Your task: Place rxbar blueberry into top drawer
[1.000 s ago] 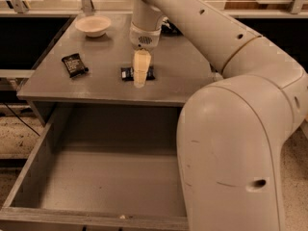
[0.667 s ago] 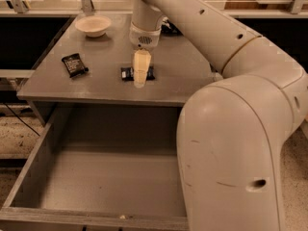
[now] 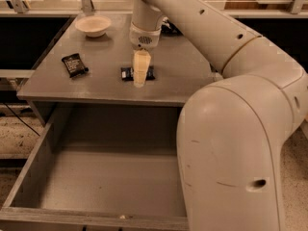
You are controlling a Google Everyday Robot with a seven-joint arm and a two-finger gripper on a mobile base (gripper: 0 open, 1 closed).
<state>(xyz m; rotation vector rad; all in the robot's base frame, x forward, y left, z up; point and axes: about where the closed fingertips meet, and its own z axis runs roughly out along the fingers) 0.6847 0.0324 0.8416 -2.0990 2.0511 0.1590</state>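
Note:
The rxbar blueberry (image 3: 126,73) is a small dark navy bar lying flat on the grey cabinet top (image 3: 106,81), near its front edge and about the middle. My gripper (image 3: 140,81) points straight down over the middle of the bar and hides its centre; the bar's two ends show on either side. I cannot tell whether it touches the bar. The top drawer (image 3: 34,161) is pulled wide open below the cabinet top, its grey floor bare.
A squarer black packet (image 3: 74,64) lies on the left of the cabinet top. A white bowl (image 3: 93,25) stands at the back left. A dark object (image 3: 171,29) sits behind my arm. My arm's big white body (image 3: 231,143) covers the drawer's right side.

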